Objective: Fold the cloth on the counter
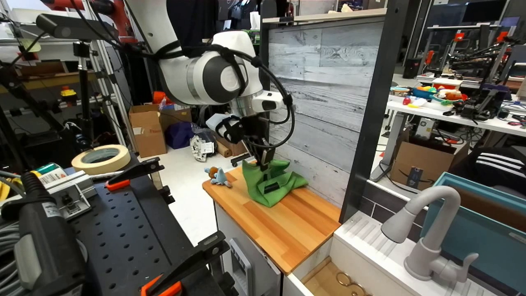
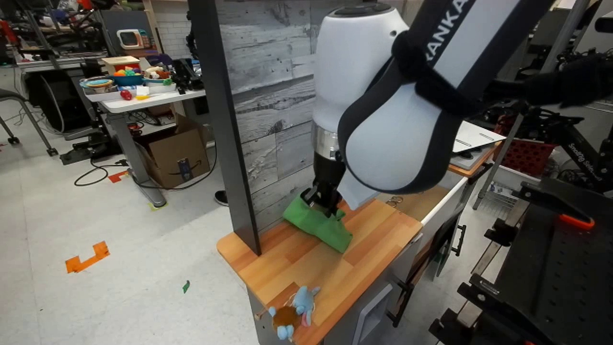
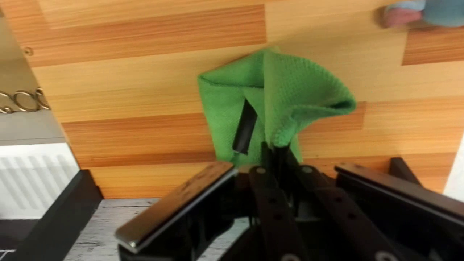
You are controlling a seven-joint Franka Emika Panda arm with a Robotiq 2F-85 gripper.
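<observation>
Beside the work a grey plank panel (image 1: 320,82) is seen, and close to it the white arm (image 1: 213,78) is bent downward; little room is left on that side, so any drift toward the panel is best avoided. The wooden desk (image 1: 287,230) is set along the panel's foot, and on it the green cloth (image 3: 279,94) is found, near the panel; it is partly spread and partly bunched, with one portion raised in a loose flap above the flatter layer. By the end effector (image 3: 276,148) a gathered bit of the cloth appears to be pinched, in a tight clench; whether one layer or more is caught cannot be told. The step in hand is judged to be the turning-over of the pinched portion; it is best carried low and slowly across the flatter layer, away from the panel, so that what lies beneath is not dragged along; the edges should be matched before the grip is loosened, and the fold should then be pressed down so that the bunching is smoothed out. The blue and brown plush (image 2: 303,301), lying by the desk's end and apart from the cloth, should be left untouched; the black strip (image 3: 246,127) on the flatter layer can be used as a mark, its straight sides being lined up with the fold.
</observation>
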